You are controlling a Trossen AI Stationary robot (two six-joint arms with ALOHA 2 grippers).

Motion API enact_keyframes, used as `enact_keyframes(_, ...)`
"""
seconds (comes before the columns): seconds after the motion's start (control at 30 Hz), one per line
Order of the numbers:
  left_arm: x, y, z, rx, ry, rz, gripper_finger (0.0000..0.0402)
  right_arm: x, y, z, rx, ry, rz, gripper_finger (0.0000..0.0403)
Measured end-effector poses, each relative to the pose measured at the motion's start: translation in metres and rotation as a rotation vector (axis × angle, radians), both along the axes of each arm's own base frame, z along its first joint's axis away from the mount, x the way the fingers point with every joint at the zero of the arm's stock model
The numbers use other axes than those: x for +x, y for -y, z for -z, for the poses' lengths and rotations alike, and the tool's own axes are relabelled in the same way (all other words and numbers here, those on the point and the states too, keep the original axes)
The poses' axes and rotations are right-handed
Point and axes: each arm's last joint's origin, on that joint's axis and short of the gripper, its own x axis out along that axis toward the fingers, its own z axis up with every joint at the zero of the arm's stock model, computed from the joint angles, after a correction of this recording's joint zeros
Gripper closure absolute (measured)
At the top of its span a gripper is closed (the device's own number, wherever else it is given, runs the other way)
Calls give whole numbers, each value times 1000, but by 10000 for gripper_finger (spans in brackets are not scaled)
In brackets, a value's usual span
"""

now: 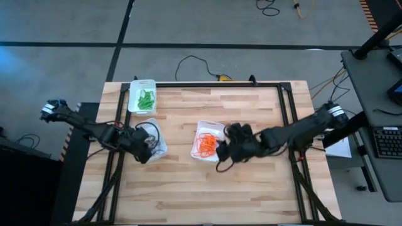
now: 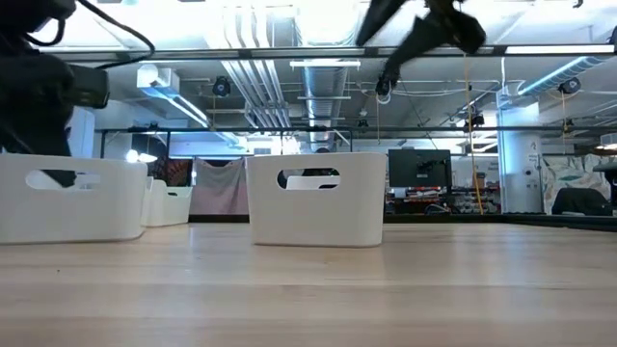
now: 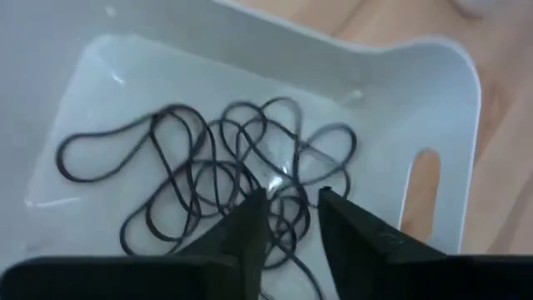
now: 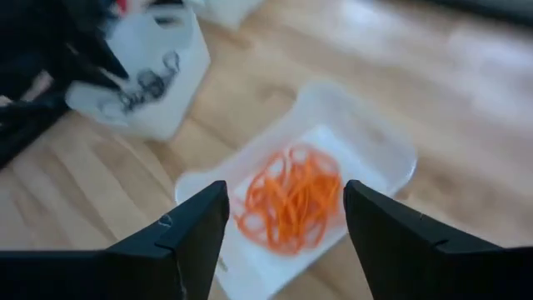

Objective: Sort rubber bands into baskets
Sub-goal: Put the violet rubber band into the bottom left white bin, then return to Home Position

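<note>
Fingers (image 3: 250, 225) hover over dark bands (image 3: 216, 167) in a basket (image 3: 450, 92).

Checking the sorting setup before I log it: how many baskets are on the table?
3: green-band basket at the far left corner, dark-band basket under the left gripper, orange-band basket mid-table.

Both arms are dark, near-black, built of slim jointed segments. The left arm (image 1: 94, 129) ends at its outer joint in a pale grey-white cap with a small blue spot; the right arm (image 1: 301, 129) carries a similar pale cap. Thin black cables loop along each arm near the wrist. The left gripper (image 3: 291, 217) has two matte black, wedge-shaped fingers tapering to narrow tips, with a flat black body behind the jaws. The right gripper (image 4: 283, 225) has two broader matte black fingers with angular, bevelled edges.
</note>
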Motion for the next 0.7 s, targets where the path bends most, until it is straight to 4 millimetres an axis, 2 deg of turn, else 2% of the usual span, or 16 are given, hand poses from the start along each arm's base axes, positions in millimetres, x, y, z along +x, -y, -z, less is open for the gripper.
enact_keyframes(0.13, 3, -6, -2, -10, -33, 80, 270, -7, 22, -32, -98, 16, -61, 168)
enact_keyframes(0.23, 9, -16, -4, 46, -23, 117, 248, -12, 41, -41, -156, -8, -73, 172)
enact_keyframes(0.3, 17, -23, -8, 46, 40, 147, 243, -13, 54, -40, -128, -30, -77, 179)
enact_keyframes(0.4, 32, -34, -13, 29, 163, 243, 244, -12, 75, -33, -37, -73, -143, 193)
enact_keyframes(0.57, 48, -47, -29, 91, 294, 424, 256, -8, 98, -7, -53, -160, -293, 236)
enact_keyframes(0.7, 53, -48, -47, 188, 332, 507, 273, -8, 116, 13, -84, -91, -380, 289)
